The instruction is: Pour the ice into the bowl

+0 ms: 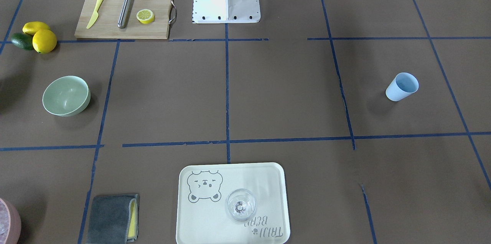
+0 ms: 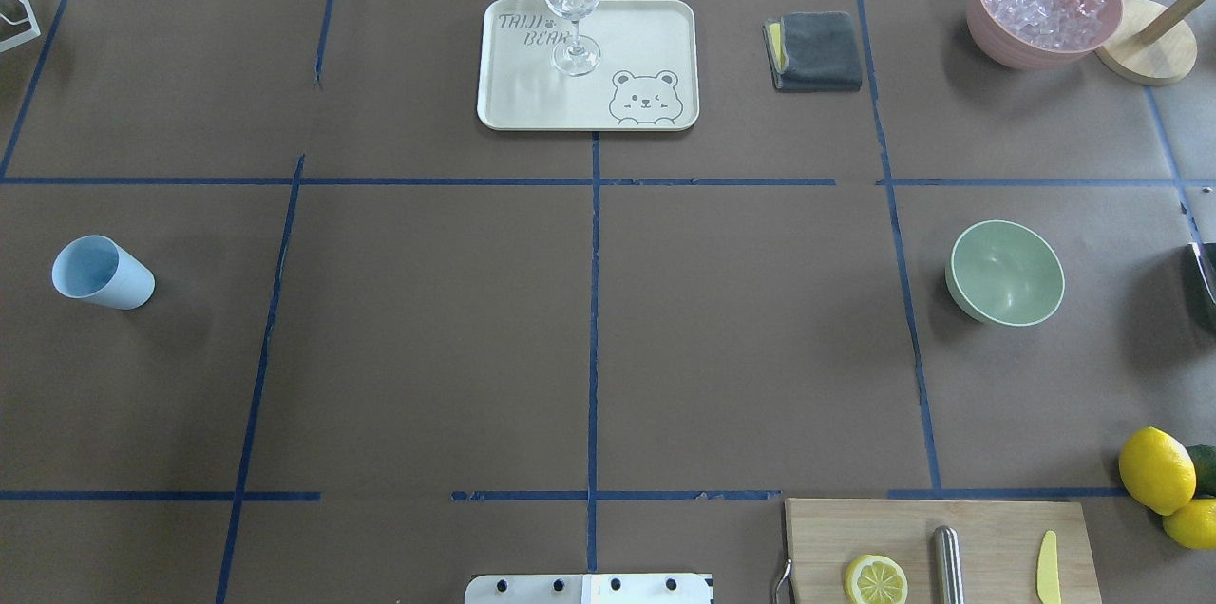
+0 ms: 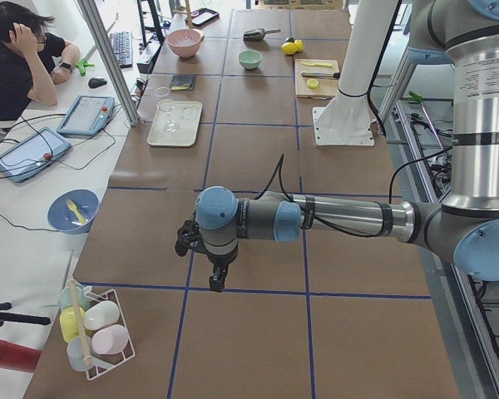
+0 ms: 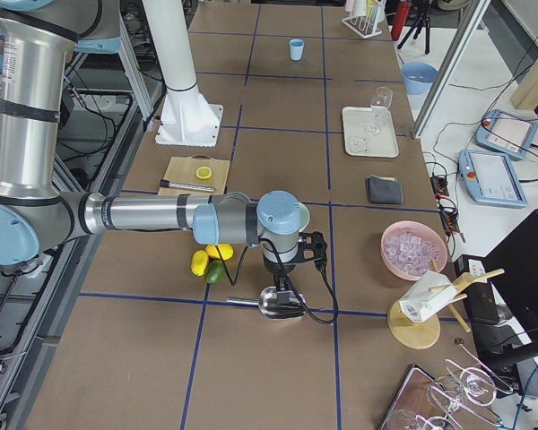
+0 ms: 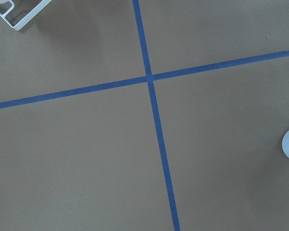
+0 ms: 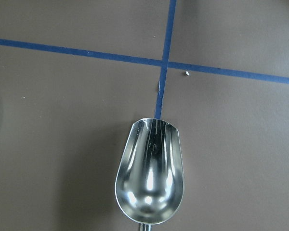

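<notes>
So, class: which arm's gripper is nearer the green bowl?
Right. The right gripper hangs close by the bowl, over a metal scoop; the left gripper is at the opposite end of the table.

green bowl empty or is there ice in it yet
Empty. The green bowl shows only its bare, smooth inside in both the overhead and front-facing views; no cubes lie in it.

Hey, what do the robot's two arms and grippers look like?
Both arms match: the left arm and right arm are silver metal tubes joined by grey joints with pale blue caps. A black cable loops from each wrist. The left gripper and right gripper are black. One left-arm tube carries a white printed label.
</notes>
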Robot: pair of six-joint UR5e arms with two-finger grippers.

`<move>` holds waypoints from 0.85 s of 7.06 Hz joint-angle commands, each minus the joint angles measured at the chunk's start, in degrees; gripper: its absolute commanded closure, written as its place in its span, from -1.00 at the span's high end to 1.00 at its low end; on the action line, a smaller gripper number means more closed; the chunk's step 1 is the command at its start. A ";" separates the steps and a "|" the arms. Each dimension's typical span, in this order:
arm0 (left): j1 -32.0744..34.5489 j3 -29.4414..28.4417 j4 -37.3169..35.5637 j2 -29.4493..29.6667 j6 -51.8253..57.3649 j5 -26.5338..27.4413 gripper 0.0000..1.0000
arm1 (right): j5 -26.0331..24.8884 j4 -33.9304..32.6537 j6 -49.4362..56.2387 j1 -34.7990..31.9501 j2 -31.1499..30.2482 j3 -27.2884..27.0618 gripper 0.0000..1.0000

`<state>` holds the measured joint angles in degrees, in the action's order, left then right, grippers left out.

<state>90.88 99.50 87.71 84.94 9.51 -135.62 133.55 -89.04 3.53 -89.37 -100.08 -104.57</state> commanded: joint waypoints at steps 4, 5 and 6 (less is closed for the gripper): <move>0.00 0.17 0.00 -0.12 -0.02 0.00 1.00 | 7.40 13.97 -1.07 1.04 3.50 4.29 1.00; 0.00 0.26 0.00 -0.12 -0.02 -0.08 1.00 | 7.60 19.55 -2.63 3.74 3.58 3.94 1.00; 0.00 0.17 0.00 -0.12 -0.02 -0.08 1.00 | 7.16 22.74 -7.08 9.77 4.36 3.94 1.00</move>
<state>90.88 99.71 87.71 84.81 9.49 -135.67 140.61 -70.71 0.35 -85.12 -96.28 -100.65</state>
